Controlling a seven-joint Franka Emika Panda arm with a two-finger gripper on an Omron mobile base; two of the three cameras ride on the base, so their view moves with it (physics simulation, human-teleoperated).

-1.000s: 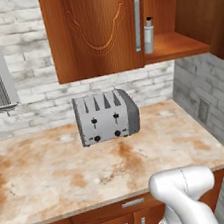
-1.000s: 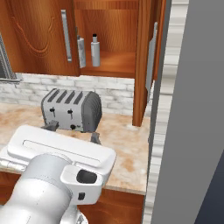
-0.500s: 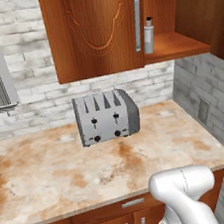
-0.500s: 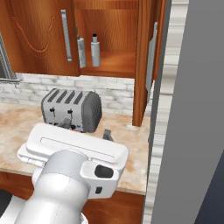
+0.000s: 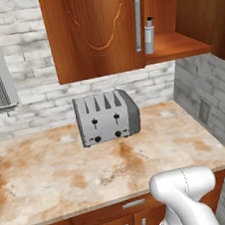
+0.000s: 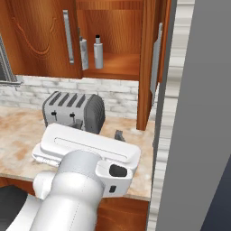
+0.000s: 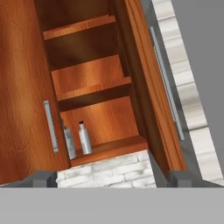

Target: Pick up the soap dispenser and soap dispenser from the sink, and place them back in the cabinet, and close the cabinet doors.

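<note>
Inside the cabinet (image 7: 96, 83), on its bottom shelf, you've got both soap dispensers (image 7: 84, 138) standing side by side. Left door (image 5: 93, 29) shut, right door (image 7: 151, 83) swung open. Gripper (image 7: 111, 178) wide apart, holding nothing.

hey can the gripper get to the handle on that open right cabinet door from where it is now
Probably yes. In the hand view the open gripper points up at the cabinet, and the right cabinet door stands swung out with its silver handle facing the side wall close by. Nothing shows between them, though the arm must rise.
</note>
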